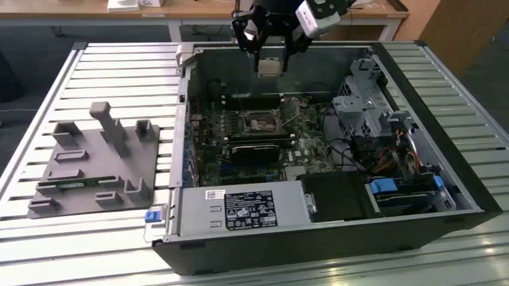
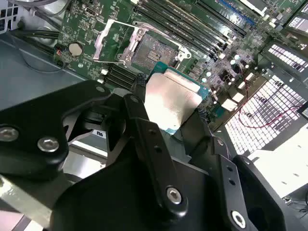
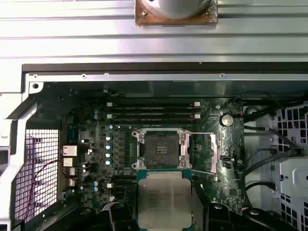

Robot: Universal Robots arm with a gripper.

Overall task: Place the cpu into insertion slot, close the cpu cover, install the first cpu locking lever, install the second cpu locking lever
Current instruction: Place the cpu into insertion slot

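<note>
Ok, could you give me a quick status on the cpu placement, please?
Tool shut on cpu, held above the open case. Insertion slot empty, cpu cover swung open beside it. Nothing seen blocking the slot.

Slatted metal table (image 1: 119, 65); wooden desk (image 1: 199, 9) — beyond

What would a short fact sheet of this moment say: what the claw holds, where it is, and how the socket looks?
held: the claw is shut on the cpu, gripping its edges
position: above the open computer case, over the green board
insertion slot: empty, cpu not yet seated
cpu cover: flipped open beside the slot
nearby: grey fixture on the table, at the exterior view's left
</note>
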